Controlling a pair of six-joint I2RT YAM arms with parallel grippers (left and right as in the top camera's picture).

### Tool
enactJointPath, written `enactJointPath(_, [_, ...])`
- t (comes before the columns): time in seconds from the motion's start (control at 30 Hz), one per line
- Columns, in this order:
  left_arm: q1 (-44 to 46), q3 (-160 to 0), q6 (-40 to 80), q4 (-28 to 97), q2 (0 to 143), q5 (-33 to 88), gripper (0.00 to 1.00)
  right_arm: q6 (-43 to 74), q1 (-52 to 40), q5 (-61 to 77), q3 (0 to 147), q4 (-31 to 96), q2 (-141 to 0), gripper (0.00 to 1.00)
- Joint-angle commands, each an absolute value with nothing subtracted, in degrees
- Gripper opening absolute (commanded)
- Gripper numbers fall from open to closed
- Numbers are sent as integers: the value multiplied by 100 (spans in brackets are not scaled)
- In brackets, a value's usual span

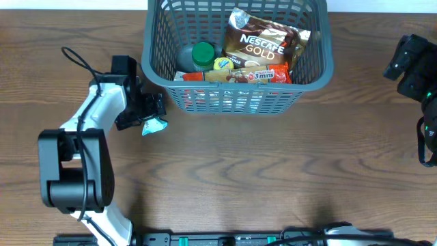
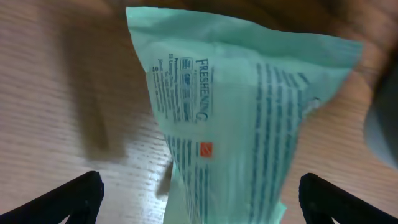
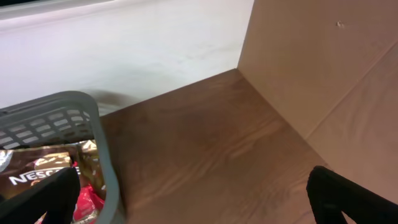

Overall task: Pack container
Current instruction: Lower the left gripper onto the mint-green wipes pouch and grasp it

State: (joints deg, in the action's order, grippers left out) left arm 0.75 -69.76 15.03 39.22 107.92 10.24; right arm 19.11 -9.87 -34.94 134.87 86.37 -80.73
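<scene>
Toward the far edge of the table (image 1: 273, 171) sits the grey basket (image 1: 225, 87), holding a Nescafé Gold pouch (image 1: 265, 42), a green-lidded jar (image 1: 203, 55) and a red packet (image 1: 273, 76). Just off its front left corner my left gripper (image 2: 199, 196) is spread wide around a mint-green packet (image 2: 249, 124), not pinching it. My right gripper (image 3: 193, 180), well off to the right, is spread wide and empty.

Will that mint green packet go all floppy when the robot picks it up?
Probably floppy: the mint green packet looks like thin film with a flat sealed edge. Likely light, since it looks puffy. Its smooth wrapper may slip between fingers.
</scene>
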Motion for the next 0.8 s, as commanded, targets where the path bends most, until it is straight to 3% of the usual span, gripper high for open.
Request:
enactJointPath(0.0, [73, -6943, 1533, 3863, 10892, 961, 99, 1990, -941, -3531, 13478, 8659, -8068, 99])
enactJointPath(0.7, [73, -6943, 1535, 3697, 11253, 958, 98, 1990, -941, -3531, 13478, 8659, -8068, 99])
enactJointPath(0.77, [73, -6943, 1533, 3695, 11253, 961, 70, 1990, -941, -3531, 13478, 8661, -8068, 99])
